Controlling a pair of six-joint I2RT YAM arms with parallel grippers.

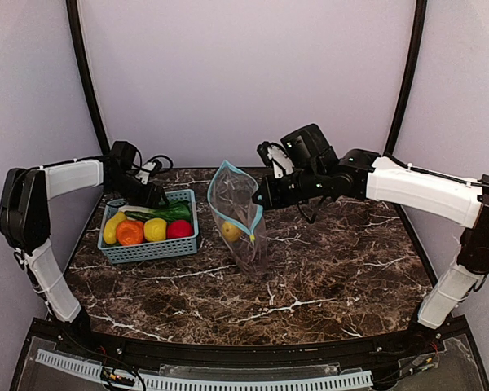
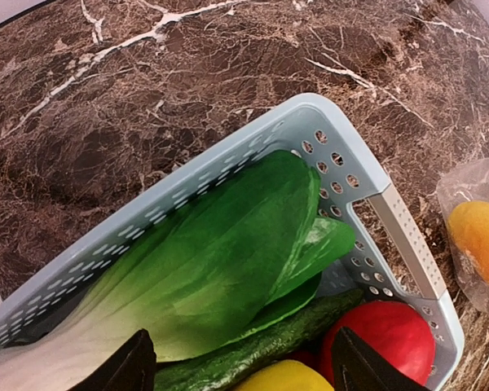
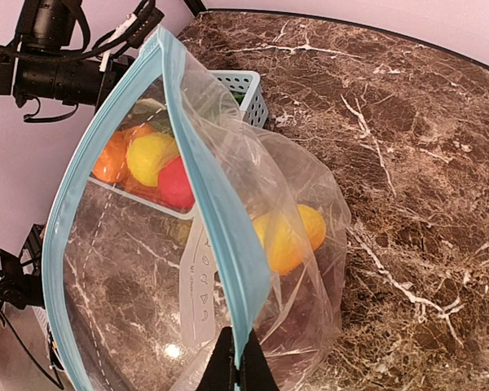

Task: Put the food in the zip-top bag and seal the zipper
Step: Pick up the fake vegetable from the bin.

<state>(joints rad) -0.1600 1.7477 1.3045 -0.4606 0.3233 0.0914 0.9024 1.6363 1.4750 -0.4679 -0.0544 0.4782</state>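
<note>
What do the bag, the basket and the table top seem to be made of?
Zip-top bag: thin clear plastic film, glossy and crinkled.
Basket: moulded pale blue plastic, matte, with punched holes.
Table: dark brown stone, probably marble, white veins; perhaps only a printed surface.

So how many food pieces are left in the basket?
6. Near side, left to right: yellow piece, orange piece, second yellow piece, red piece. Far side: cucumber, cabbage. More may lie hidden underneath.
</note>
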